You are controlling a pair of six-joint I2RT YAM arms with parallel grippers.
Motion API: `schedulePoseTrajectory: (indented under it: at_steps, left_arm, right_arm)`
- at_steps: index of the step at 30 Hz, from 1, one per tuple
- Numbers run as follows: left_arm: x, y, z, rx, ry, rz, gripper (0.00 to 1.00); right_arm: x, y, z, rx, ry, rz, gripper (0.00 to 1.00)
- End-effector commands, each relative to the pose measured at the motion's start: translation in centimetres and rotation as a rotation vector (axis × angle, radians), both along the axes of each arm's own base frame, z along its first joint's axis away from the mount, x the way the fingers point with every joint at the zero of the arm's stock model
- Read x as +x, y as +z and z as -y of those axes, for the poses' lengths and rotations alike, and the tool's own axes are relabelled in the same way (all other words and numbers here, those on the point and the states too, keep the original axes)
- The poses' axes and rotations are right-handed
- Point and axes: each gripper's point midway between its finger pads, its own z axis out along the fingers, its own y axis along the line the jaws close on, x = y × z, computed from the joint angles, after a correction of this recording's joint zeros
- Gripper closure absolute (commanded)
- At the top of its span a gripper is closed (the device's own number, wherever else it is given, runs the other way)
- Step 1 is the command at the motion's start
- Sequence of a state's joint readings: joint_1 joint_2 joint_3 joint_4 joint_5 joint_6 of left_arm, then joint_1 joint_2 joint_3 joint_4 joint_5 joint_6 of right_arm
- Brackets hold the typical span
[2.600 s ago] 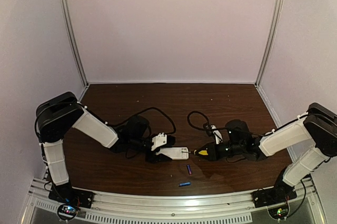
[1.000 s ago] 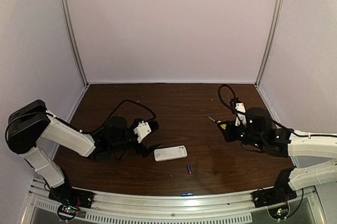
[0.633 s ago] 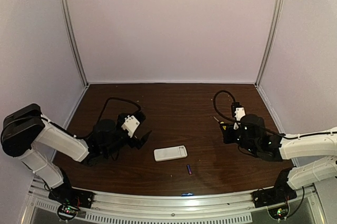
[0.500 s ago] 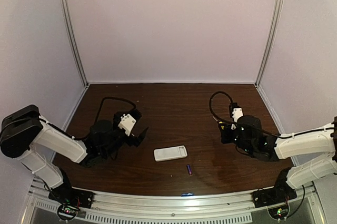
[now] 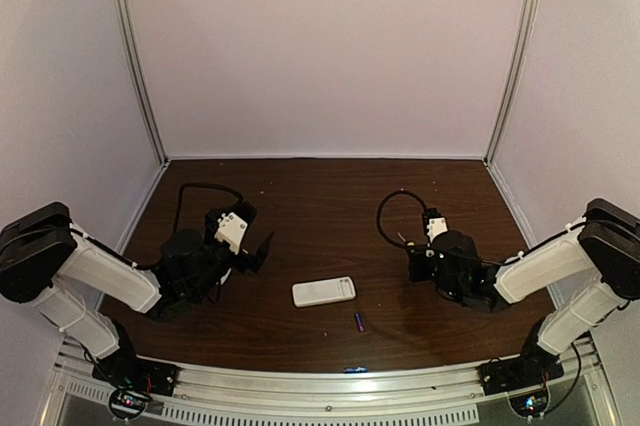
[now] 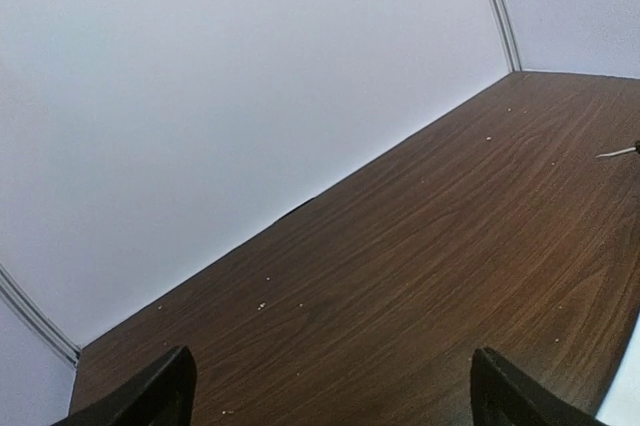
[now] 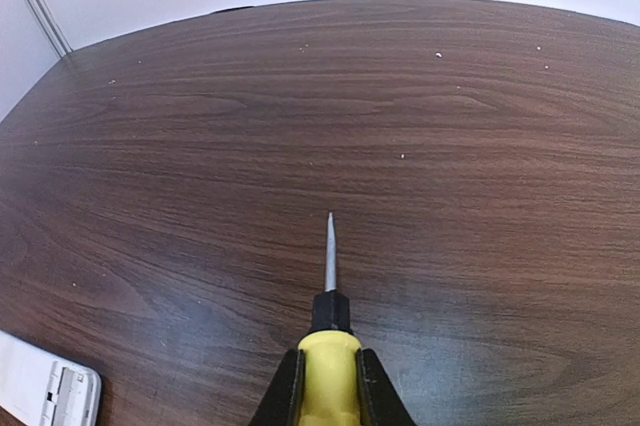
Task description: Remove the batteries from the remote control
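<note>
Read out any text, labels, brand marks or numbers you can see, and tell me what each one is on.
None readable in any view.
The remote control: white face, no print visible.
The battery: too small to read any label.
The screwdriver: no marking on the visible part of its yellow handle.

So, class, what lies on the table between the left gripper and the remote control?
Nothing: in the top view, only bare brown table separates the left gripper from the remote control.
</note>
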State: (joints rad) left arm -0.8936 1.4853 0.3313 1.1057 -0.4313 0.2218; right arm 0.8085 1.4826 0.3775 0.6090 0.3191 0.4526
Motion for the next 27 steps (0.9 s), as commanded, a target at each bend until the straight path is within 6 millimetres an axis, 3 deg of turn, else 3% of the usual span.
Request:
schedulePoseTrajectory:
  at_steps: [1,27]
  left_arm:
    - [-0.2,1.2,-0.6,-0.048,0.009,0.034,0.02]
    - [-1.9,2.7,-0.9,-0.109,-0.061,0.08,0.03]
  right_arm:
    - [0.0,-0.2,-0.1,0.029,-0.007,0.009,0.94]
    - [-0.1,-2.4,-1.0,0.025,0.015,-0.061,0.83]
